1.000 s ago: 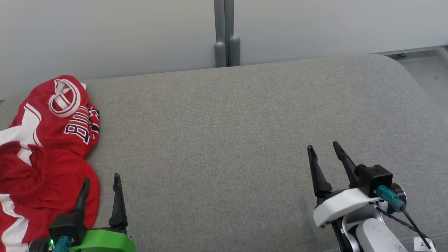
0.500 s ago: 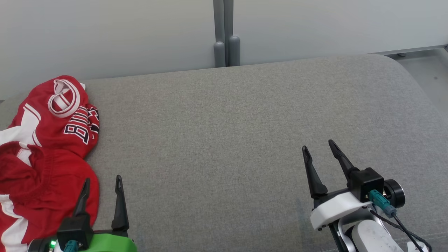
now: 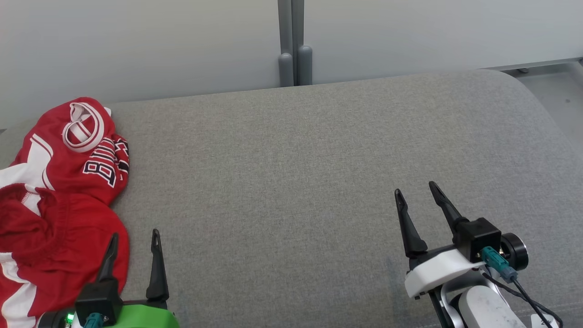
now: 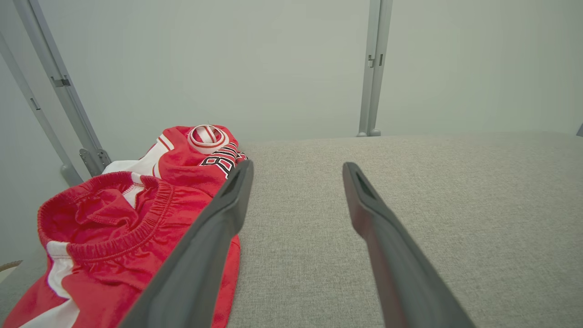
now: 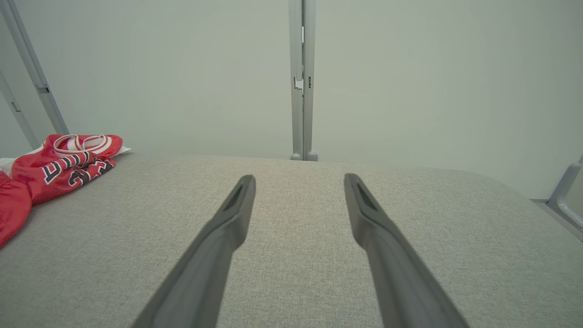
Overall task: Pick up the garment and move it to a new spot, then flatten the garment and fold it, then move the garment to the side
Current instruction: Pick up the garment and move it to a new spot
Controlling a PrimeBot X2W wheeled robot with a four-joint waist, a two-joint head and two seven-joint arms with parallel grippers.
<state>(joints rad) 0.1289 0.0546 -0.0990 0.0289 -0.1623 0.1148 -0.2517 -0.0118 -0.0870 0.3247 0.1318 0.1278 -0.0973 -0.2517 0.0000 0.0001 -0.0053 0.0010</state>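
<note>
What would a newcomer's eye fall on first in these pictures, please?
The crumpled red and white garment, heaped at the far left of the grey padded surface, stands out. Next come the two open grippers near the front edge: the left gripper by the garment's edge, the right gripper over bare fabric.

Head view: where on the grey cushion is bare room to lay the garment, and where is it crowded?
Bare: the cushion from the garment rightward to its right edge, between the wall and the open right hand. Crowded: the left end, where the garment lies by the open left hand.
</note>
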